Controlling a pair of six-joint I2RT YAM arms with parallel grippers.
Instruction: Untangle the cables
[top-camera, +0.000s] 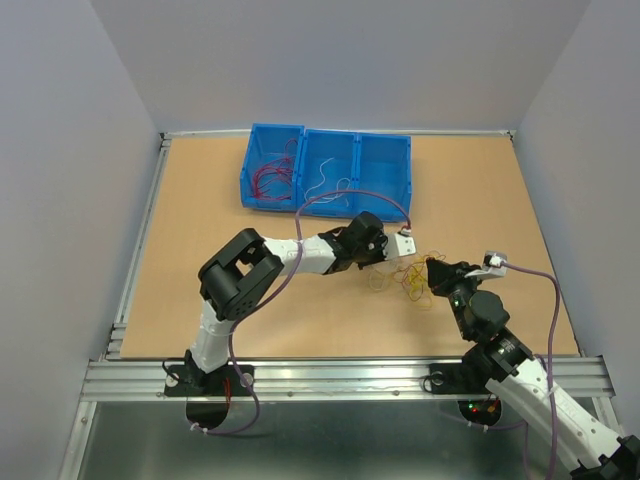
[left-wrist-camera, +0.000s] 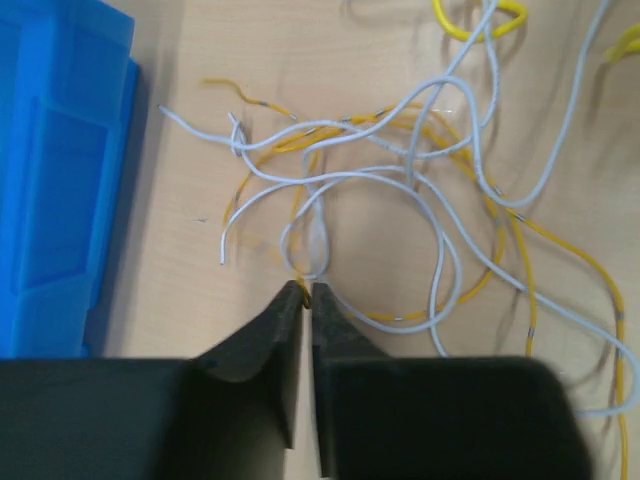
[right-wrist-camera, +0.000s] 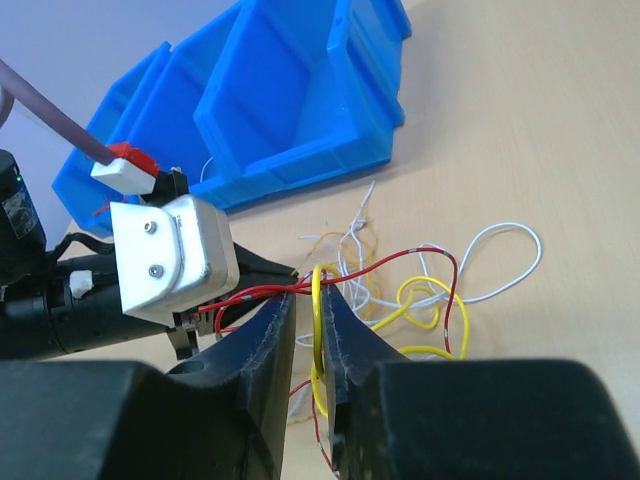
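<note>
- Separation of the knot is the step in hand, as I judge it: the cables (top-camera: 402, 277) lie in one loose tangle on the desk (top-camera: 200, 210), between my two arms and near the blue bins (top-camera: 330, 170).
- My left end effector (left-wrist-camera: 307, 288) is clenched low over the desk, its jaws nearly touching. It nips a yellow strand just short of a white cable (left-wrist-camera: 316, 272) loop.
- My right end effector (right-wrist-camera: 314, 296) is part open around a yellow cable (right-wrist-camera: 316, 340), whose loop runs up between the jaws. A red cable (right-wrist-camera: 400, 257) crosses just above it.
- Next, I reckon, I need to draw the two arms apart slowly, lifting a little. I must watch whether white slides free of yellow or the knot tightens.
- Sorting looks part done: red and white strands already lie in the bins.
</note>
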